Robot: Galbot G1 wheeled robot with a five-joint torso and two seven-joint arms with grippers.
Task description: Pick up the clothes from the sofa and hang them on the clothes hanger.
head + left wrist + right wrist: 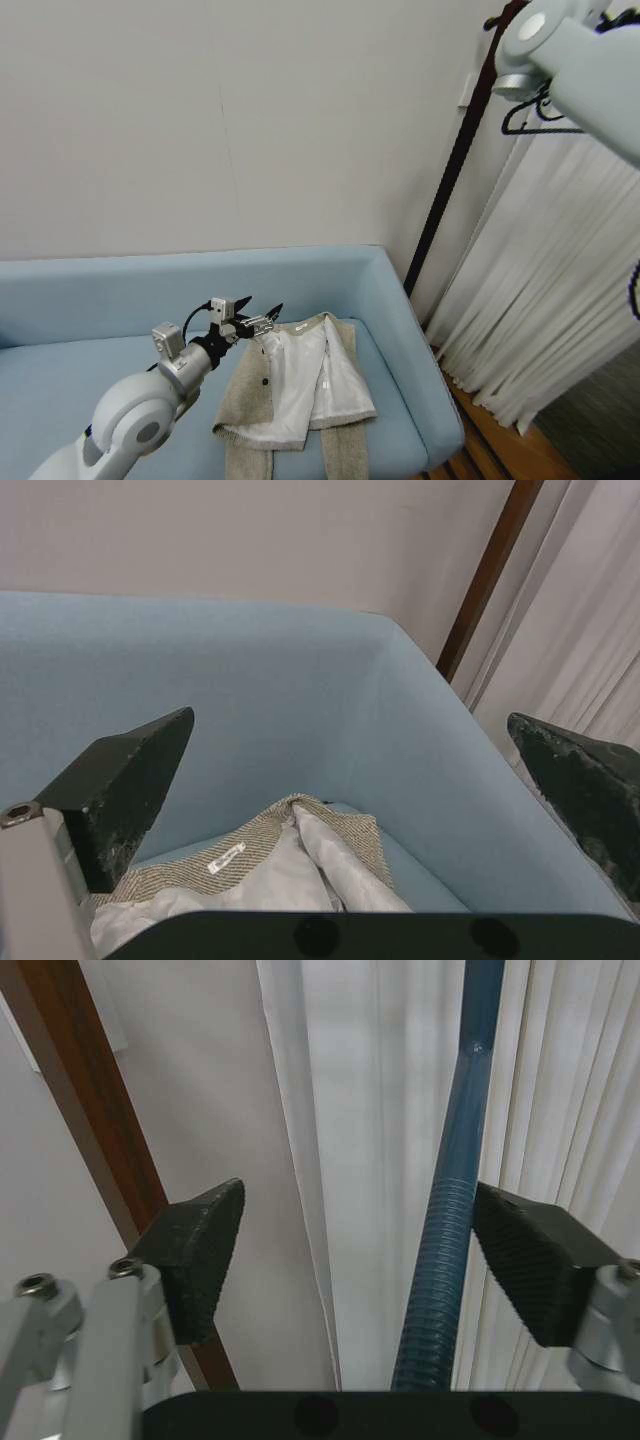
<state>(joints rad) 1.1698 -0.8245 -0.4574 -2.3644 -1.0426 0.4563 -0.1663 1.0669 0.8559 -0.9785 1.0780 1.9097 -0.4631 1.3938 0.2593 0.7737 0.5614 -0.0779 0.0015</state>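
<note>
Task barely begun, by the look of it: the coat (300, 385), beige with a pale lining, lies spread open on the seat of the blue sofa (60, 380), close to the right-end armrest (398, 315), collar toward the back edge. Nothing is hung yet. The left hand (250, 322) hovers at the collar, fingers apart, holding nothing. The right hand (360, 1192) is up high by the white curtain (540, 280), fingers apart; a blue ribbed pole (448, 1230) shows between them, contact unclear. A dark stand pole (455, 160) rises just past the sofa's right end. The seat left of the coat is bare, leaving room to approach; the armrest and backrest (150, 285) hem in the right and rear.
</note>
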